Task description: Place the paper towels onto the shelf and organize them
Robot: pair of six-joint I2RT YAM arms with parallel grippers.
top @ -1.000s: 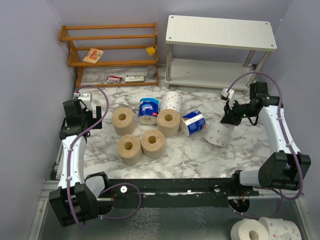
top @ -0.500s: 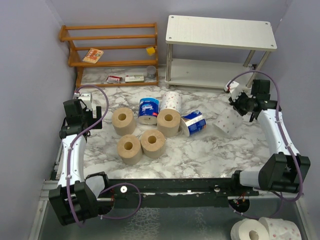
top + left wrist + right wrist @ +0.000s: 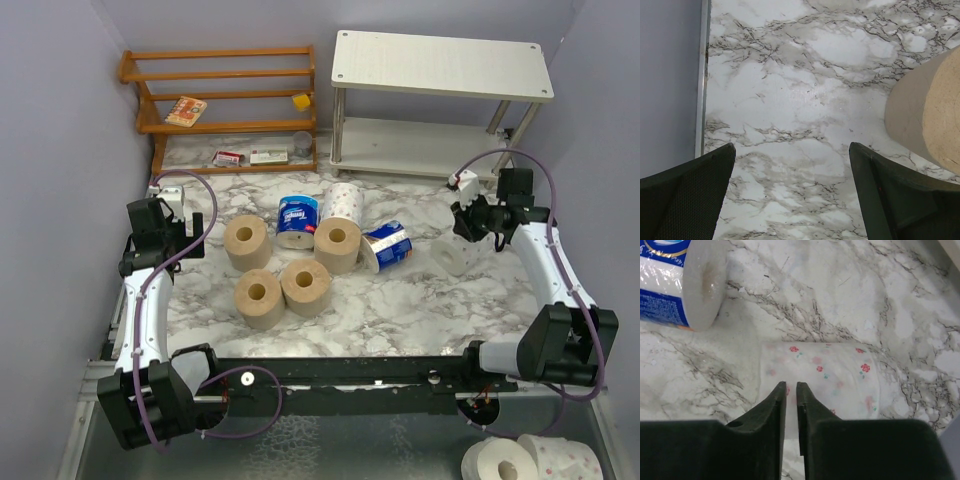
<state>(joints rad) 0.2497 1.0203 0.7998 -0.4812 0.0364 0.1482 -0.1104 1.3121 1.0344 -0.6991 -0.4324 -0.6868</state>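
Note:
The white shelf (image 3: 440,62) stands at the back right with nothing on its boards. Four tan rolls (image 3: 259,298), two blue-wrapped rolls (image 3: 297,220) and one white roll (image 3: 345,203) sit grouped mid-table. Another white dotted roll (image 3: 455,256) lies on its side at the right. My right gripper (image 3: 470,222) hovers just above that roll (image 3: 830,370), shut (image 3: 791,385), with nothing between the fingers; a blue-wrapped roll (image 3: 670,285) lies to its left. My left gripper (image 3: 150,248) is open (image 3: 792,150) and empty over bare table, with a tan roll (image 3: 930,115) to its right.
An orange-brown wooden rack (image 3: 220,100) with small items stands at the back left. Purple walls close in on the left and right. Two more white rolls (image 3: 525,458) lie below the table's near edge at the bottom right.
The white dotted roll was raised and carried towards the shelf by my right gripper; now it lies on its side on the table, free of the fingers. The left arm has not moved.

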